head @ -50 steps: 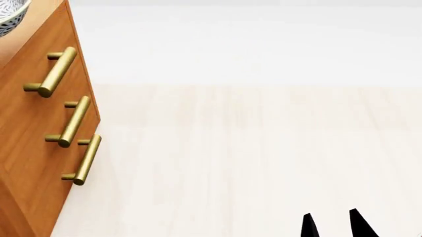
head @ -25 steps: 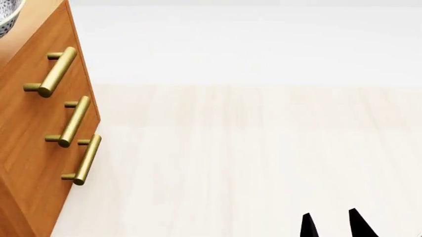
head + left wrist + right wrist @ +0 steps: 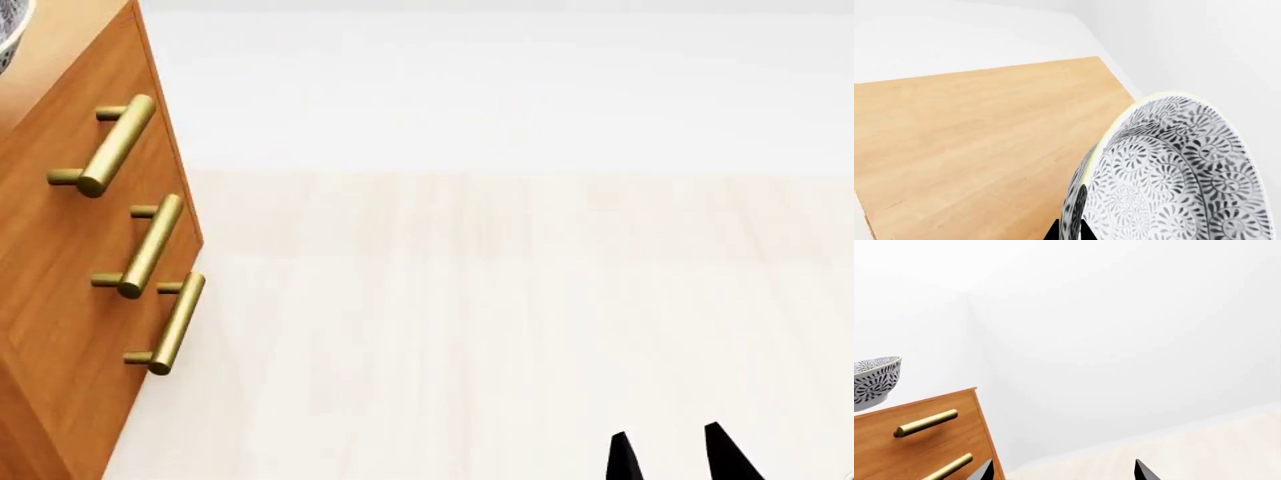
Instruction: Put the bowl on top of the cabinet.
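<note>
The bowl [image 3: 1174, 175], white with a dense grey-black floral pattern, fills the near side of the left wrist view. My left gripper [image 3: 1067, 233] is shut on its rim, one black fingertip inside the wall and one outside. Beyond it lies the light wood top of the cabinet [image 3: 974, 145]. In the head view only a sliver of the bowl [image 3: 8, 35] shows over the cabinet [image 3: 67, 280] at the far left. The right wrist view shows the bowl [image 3: 874, 380] just over the cabinet [image 3: 927, 440]; contact cannot be judged. My right gripper [image 3: 1064, 472] is open and holds nothing.
Three brass bar handles [image 3: 114, 145] stick out from the cabinet front. Pale wood floor [image 3: 507, 320] stretches to the right of the cabinet, with a white wall [image 3: 507, 90] behind. My right gripper [image 3: 671, 458] shows only its fingertips at the bottom edge of the head view.
In the head view the bowl has slid further left, almost out of the picture. The right gripper and the cabinet have not moved.
</note>
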`<state>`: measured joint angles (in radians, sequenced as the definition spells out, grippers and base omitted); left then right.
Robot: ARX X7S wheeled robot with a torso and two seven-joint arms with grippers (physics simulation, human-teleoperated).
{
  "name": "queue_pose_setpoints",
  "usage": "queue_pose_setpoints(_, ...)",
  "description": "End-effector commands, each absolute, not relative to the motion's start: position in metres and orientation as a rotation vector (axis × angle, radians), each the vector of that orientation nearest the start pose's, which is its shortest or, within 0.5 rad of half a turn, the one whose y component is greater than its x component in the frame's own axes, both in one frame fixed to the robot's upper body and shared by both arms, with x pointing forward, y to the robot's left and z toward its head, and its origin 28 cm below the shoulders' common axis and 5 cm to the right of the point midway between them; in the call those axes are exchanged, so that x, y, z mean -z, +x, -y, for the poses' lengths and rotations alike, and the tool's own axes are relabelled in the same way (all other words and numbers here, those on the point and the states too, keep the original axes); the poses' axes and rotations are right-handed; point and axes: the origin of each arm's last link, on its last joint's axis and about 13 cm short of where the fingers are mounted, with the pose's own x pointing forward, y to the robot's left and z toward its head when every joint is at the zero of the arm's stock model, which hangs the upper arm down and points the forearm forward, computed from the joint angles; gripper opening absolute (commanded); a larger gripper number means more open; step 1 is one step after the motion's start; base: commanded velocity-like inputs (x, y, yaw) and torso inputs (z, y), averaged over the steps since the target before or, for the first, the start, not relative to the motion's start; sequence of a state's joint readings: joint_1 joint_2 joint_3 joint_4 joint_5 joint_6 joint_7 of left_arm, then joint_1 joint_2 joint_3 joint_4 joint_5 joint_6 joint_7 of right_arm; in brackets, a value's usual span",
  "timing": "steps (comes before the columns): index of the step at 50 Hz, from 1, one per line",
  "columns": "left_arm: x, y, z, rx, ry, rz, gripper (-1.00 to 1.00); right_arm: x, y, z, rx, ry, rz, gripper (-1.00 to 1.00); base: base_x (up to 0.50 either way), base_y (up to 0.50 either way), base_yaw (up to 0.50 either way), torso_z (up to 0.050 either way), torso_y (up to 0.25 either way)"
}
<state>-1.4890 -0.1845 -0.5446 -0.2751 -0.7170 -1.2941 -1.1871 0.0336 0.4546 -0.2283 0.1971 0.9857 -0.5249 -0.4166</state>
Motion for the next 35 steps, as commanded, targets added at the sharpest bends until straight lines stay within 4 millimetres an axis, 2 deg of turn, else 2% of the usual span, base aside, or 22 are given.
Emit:
queue_pose_setpoints(1,-0.3742,0.3311,-0.29,-0.669,-0.714,-0.241,-1.0,-0.0208,0.2133,0.1869,-0.323,0.439,0.345,1.0,0.0,0.0,0.0,0.0,0.0)
queue_pose_setpoints(15,-0.3775,0.3328,-0.2959,-0.698,-0.723,-0.271,-1.0,-0.0207,0.214,0.1868,-0.324,0.439,0.343,1.0,0.0,0.0,0.0,0.001,0.0)
queue_pose_setpoints(35,-0.3714,0.3336,-0.2956,-0.709,-0.72,-0.283,-1.0,-0.0209,0.2138,0.1868,-0.323,0.437,0.343,1.0,0.0,0.0,0.0,0.0,0.001)
